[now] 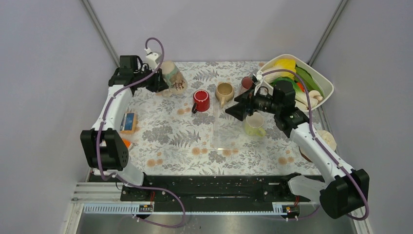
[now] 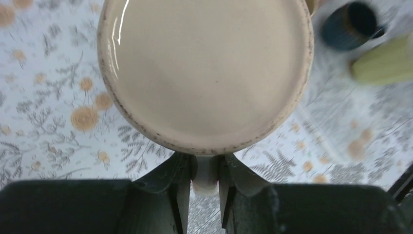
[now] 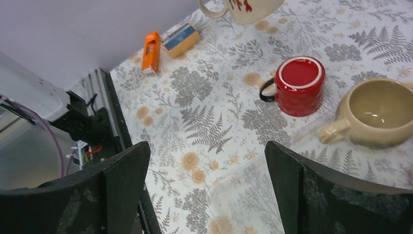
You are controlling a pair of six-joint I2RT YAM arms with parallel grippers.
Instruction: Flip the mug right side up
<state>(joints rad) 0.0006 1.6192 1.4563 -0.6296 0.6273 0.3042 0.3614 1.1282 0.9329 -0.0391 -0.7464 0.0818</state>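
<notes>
A tabletop covered in a fern-print cloth [image 1: 170, 139] holds six mugs, seen from above. No writing is legible anywhere; the label on the small blue and orange box [image 1: 128, 122] at the left edge is too small to read. An orange packet [image 3: 151, 51] lies just beside the box.

The cream mug [image 1: 173, 77] is near the far-left corner. It has reddish-brown marks on its side, a speckled rim and a plain, glossy cream inside. It is tilted, with its mouth turned toward the left wrist camera. The left gripper [image 2: 204, 165] has its jaws clamped on the mug's handle. The mug is lifted clear of the cloth.

The other five mugs stand around the middle of the table:
- a red mug [image 3: 298, 85] with a dark handle, upside down
- a tan mug [image 3: 377, 112] just beside the red one
- a pink mug beside the tan one
- a dark mug [image 1: 247, 83] farther back
- a pale green mug [image 1: 254, 125] nearer the right arm

The right gripper [image 3: 207, 151] hovers over the middle of the table with its jaws wide apart and nothing between them.

One white basin [image 1: 327, 85] of vegetables sits at the far-right corner.
</notes>
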